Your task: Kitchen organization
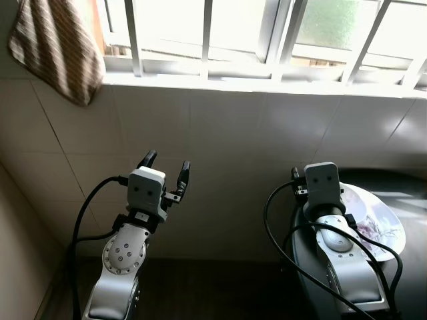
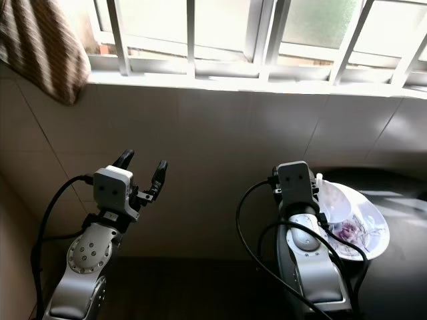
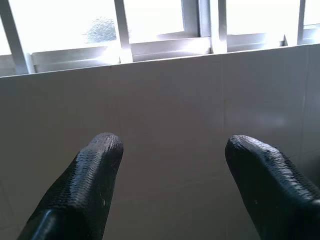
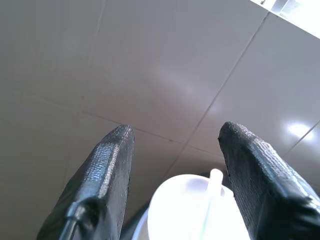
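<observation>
While both our arms are raised toward the tiled wall [image 1: 233,133] under the barred window [image 1: 267,33], our left end effector [image 1: 167,167] stands with its two black fingers [image 3: 95,165] spread well apart and nothing between them, pointing at the wall. Our right end effector [image 4: 172,165] is also wide open and empty; through its wrist camera we see a white spoon [image 4: 210,200] in a white bowl [image 4: 185,210] showing low between the fingers, with no contact visible. From our head, that bowl [image 2: 363,230] with its spoon [image 2: 333,200] sits on a floral-patterned plate on the dark worktop [image 1: 393,183] just beside our right wrist. A brown striped towel [image 1: 57,47] hangs at upper left.
</observation>
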`<state>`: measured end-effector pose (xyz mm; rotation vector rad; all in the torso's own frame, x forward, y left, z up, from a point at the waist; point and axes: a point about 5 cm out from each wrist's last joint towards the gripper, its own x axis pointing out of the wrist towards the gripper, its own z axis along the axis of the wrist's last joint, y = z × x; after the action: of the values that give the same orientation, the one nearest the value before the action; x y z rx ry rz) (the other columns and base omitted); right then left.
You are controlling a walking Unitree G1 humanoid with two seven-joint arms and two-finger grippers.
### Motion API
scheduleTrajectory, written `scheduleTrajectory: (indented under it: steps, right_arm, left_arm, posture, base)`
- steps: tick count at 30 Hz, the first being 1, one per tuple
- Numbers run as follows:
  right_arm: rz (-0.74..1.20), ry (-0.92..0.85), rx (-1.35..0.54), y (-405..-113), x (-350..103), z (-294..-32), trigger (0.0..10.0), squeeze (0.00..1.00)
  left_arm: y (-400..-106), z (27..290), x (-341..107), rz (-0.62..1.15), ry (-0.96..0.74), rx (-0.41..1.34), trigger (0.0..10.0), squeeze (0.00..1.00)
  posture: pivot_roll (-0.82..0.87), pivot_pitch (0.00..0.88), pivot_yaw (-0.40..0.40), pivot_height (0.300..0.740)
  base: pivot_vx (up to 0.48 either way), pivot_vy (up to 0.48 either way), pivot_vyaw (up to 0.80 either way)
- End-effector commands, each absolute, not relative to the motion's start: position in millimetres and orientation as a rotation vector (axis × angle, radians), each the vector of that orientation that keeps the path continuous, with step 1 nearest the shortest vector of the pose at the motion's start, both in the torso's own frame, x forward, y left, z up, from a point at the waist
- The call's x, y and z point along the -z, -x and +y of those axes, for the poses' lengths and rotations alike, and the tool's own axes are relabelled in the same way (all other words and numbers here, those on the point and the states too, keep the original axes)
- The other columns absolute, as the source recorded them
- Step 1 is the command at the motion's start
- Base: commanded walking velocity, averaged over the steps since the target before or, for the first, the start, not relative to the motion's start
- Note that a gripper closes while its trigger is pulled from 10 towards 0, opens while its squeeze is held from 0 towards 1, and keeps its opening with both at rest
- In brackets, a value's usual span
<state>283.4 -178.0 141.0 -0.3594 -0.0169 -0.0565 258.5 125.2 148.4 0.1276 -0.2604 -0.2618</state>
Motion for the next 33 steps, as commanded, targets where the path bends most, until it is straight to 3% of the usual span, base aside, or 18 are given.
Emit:
scheduleTrajectory:
  steps: [1, 6, 10, 26, 33]
  right_arm:
    - [-0.140, 0.361, -0.034, -282, -157, -163, 10.0, 0.00]
    - [-0.174, 0.343, -0.205, -274, -156, -144, 10.0, 0.00]
    - [-0.122, 0.375, -0.176, -271, -141, -152, 10.0, 0.00]
    - [-0.015, 0.364, -0.152, -257, -96, -162, 10.0, 0.00]
    - [0.060, 0.348, -0.114, -251, -77, -164, 10.0, 0.00]
  left_arm:
    - [-259, 133, -144, -0.231, -0.150, 0.245, 10.0, 0.00]
    - [-256, 141, -130, -0.157, -0.127, 0.229, 10.0, 0.00]
    - [-245, 145, -109, -0.064, -0.142, 0.256, 10.0, 0.00]
    - [-237, 145, -92, -0.019, -0.173, 0.311, 10.0, 0.00]
    - [-234, 144, -90, -0.021, -0.185, 0.342, 10.0, 0.00]
  posture:
    - [-0.01, 0.000, -0.039, 0.740]
    - [-0.01, 0.000, -0.036, 0.740]
    - [-0.01, 0.000, -0.026, 0.740]
    - [0.00, 0.000, -0.030, 0.740]
    - [0.02, 0.000, -0.037, 0.740]
  base:
    - [0.000, 0.000, 0.00]
    - [0.000, 0.000, 0.00]
    - [0.000, 0.000, 0.00]
    - [0.000, 0.477, 0.00]
    - [0.000, 0.000, 0.00]
